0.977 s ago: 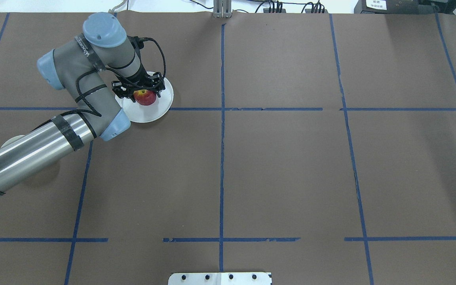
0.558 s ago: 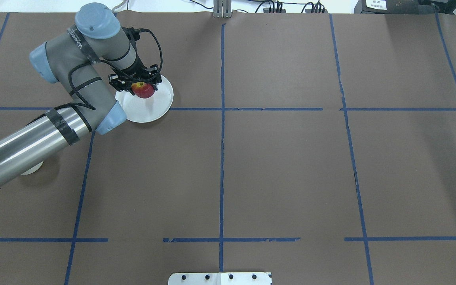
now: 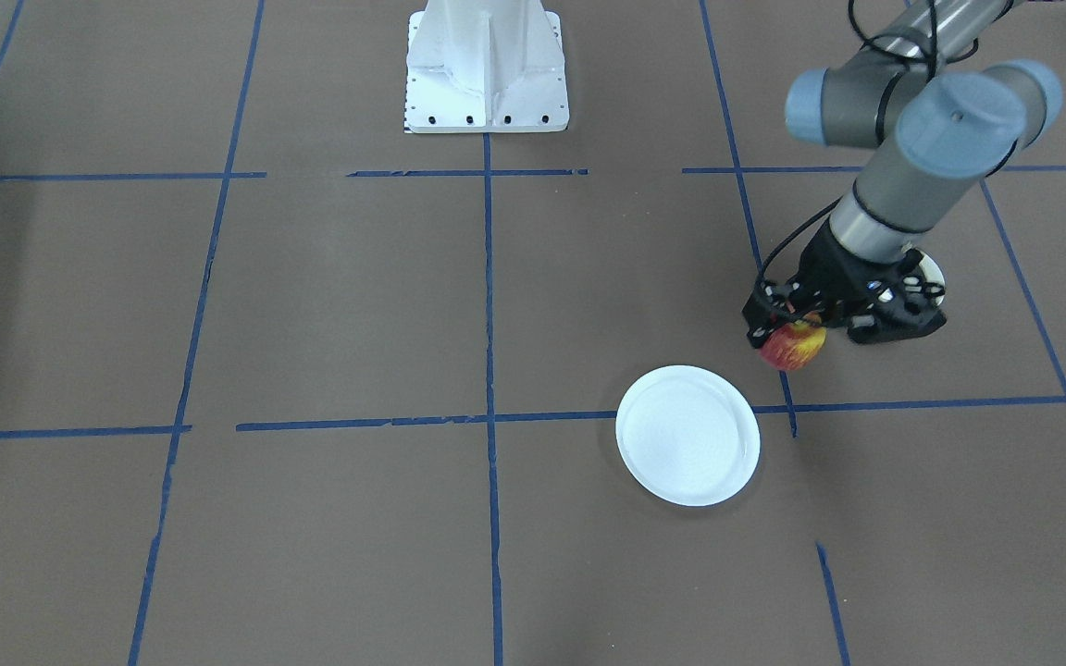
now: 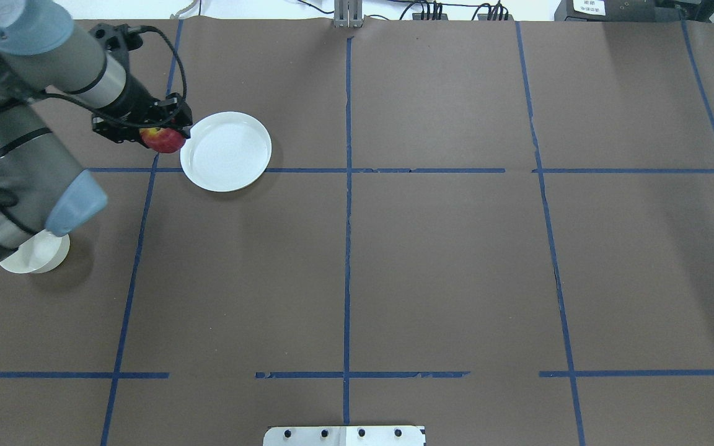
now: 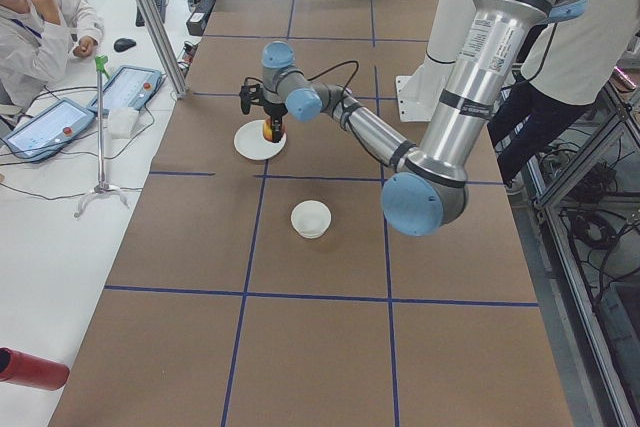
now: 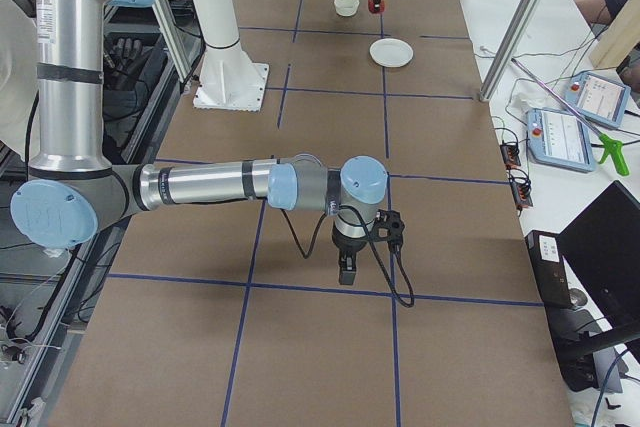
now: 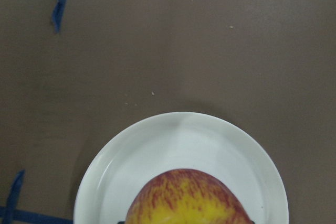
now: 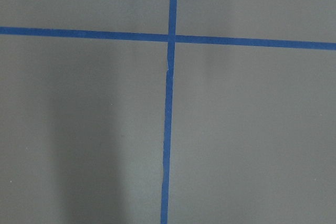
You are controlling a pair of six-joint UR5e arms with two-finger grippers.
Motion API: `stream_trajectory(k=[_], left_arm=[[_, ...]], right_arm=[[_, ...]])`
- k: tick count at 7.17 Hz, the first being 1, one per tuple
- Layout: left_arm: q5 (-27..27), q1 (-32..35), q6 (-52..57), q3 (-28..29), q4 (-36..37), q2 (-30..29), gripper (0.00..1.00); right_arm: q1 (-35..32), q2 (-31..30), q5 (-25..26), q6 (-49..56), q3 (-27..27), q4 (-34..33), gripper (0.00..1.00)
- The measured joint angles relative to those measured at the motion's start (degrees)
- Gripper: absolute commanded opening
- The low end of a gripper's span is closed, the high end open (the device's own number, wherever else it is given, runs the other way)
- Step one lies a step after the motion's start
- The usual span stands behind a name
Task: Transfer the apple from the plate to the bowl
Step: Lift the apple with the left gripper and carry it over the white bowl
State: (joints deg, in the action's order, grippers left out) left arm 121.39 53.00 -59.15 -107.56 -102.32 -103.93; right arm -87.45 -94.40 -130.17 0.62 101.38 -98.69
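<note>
My left gripper is shut on the red and yellow apple and holds it in the air just left of the white plate. The plate is bare. The front-facing view shows the apple above the table, apart from the plate. In the left wrist view the apple fills the bottom edge, with the plate behind it. The cream-white bowl stands nearer the robot, partly hidden by my left elbow. My right gripper hangs over bare table far off; I cannot tell if it is open.
The white robot base stands at the table's middle on the robot's side. Blue tape lines cross the brown table. An operator sits beyond the far edge with tablets and a metal post.
My left arm has lifted the apple off the plate and carried it to the left, past the plate's rim. The plate is now bare and more of the bowl shows.
</note>
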Motion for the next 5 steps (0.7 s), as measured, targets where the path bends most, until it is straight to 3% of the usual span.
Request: stream_trajectory(k=[2, 3, 5], left_arm=[[-0.11, -0.01, 3.8, -6.2, -5.72, 14.28, 0.0], [-0.43, -0.47, 3.98, -5.11, -10.08, 18.18, 0.0], [-2.0, -2.14, 3.29, 2.47, -19.78, 20.11, 0.0]], right_arm=[[0.0, 0.0, 0.0, 0.0, -0.04, -0.01, 1.0], [0.0, 0.0, 0.0, 0.0, -0.04, -0.01, 1.0], [0.0, 0.0, 0.0, 0.06, -0.03, -0.01, 1.0]])
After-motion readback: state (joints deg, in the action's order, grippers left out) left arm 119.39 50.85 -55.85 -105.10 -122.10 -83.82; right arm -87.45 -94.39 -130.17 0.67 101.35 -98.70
